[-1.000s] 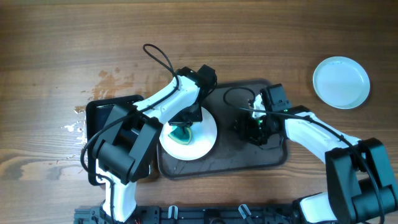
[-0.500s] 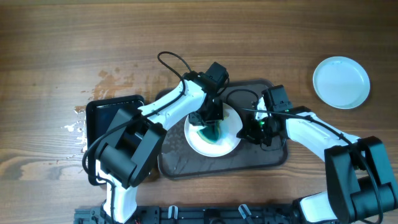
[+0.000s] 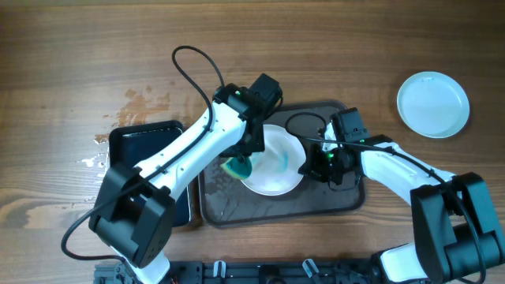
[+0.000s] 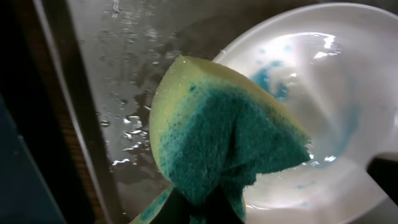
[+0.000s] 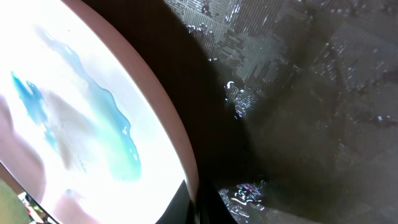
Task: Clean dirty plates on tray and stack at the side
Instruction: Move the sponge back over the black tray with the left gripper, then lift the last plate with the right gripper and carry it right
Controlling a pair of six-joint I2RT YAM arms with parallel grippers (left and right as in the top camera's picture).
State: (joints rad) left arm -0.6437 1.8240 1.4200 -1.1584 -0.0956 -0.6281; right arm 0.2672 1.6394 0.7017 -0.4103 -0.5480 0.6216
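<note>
A white plate [image 3: 276, 172] with a blue smear lies on the dark tray [image 3: 335, 197]. At the plate's left edge my left gripper [image 3: 241, 160] is shut on a yellow-green sponge [image 3: 234, 168]. In the left wrist view the sponge [image 4: 217, 134] fills the middle, partly over the smeared plate [image 4: 329, 87], and my left gripper [image 4: 200, 210] pinches its lower end. My right gripper [image 3: 310, 167] is shut on the plate's right rim. The right wrist view shows that plate [image 5: 74, 106], with my right gripper [image 5: 198, 208] clamped on its rim over the wet tray [image 5: 311, 93]. A pale blue plate [image 3: 432, 104] rests on the table at the far right.
A smaller glossy black tray [image 3: 142, 146] sits left of the dark tray, partly under my left arm. A wet patch [image 3: 146, 101] marks the wood above it. Cables loop over both arms.
The white plate slid right across the tray. My right gripper shut on its rim. The sponge moved from the plate's middle to its left edge.
</note>
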